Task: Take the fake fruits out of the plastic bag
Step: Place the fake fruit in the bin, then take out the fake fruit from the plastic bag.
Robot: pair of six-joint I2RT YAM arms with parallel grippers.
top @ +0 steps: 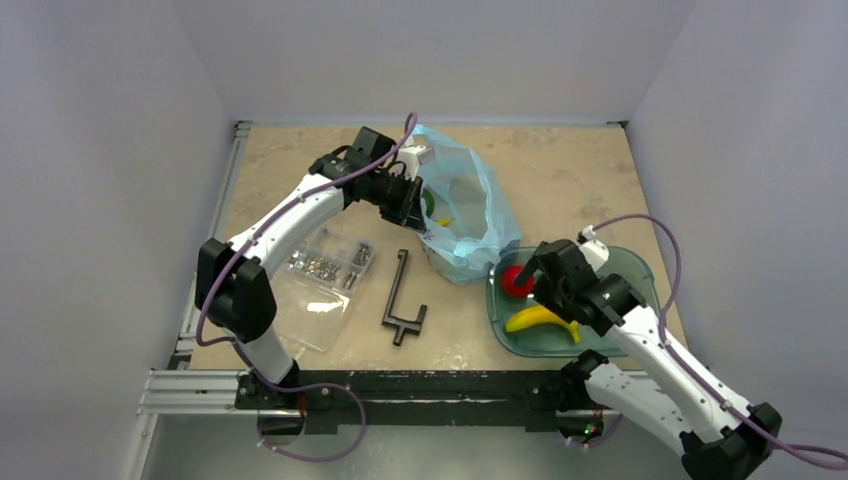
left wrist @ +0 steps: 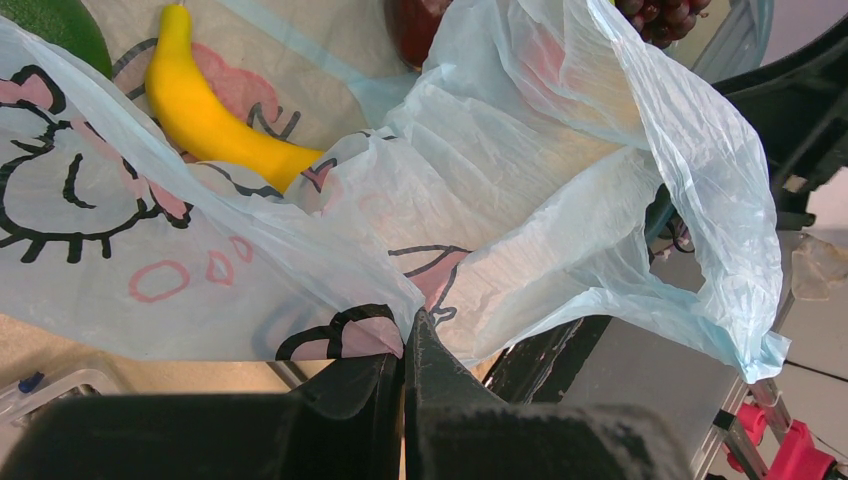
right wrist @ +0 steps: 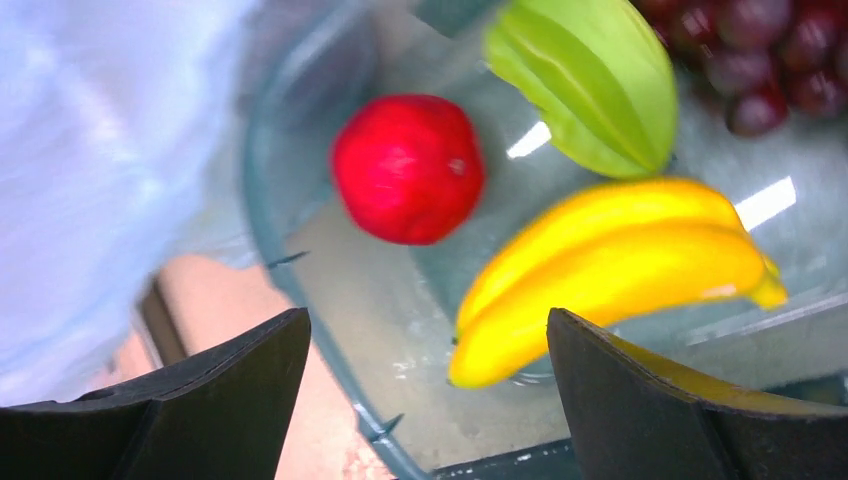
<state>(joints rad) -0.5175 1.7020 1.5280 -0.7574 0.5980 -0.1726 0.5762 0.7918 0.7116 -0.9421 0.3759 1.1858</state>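
The light-blue plastic bag point(top: 468, 205) lies at the table's middle back, its mouth facing left. My left gripper point(top: 408, 203) is shut on the bag's printed edge point(left wrist: 410, 330) and holds it up. Inside the bag I see a yellow banana point(left wrist: 215, 120), a green piece point(left wrist: 55, 25) and a dark maroon fruit point(left wrist: 415, 30). My right gripper point(top: 530, 272) is open and empty point(right wrist: 428, 330) over the teal tray point(top: 640, 275). The tray holds a red apple point(right wrist: 408, 168), yellow bananas point(right wrist: 610, 270), a green star-shaped fruit point(right wrist: 590, 80) and dark red grapes point(right wrist: 760, 60).
A clear plastic box of metal screws point(top: 325, 275) lies at the left. A black T-shaped tool point(top: 402, 300) lies between it and the tray. An aluminium rail point(top: 200, 385) runs along the near edge. White walls close in the table.
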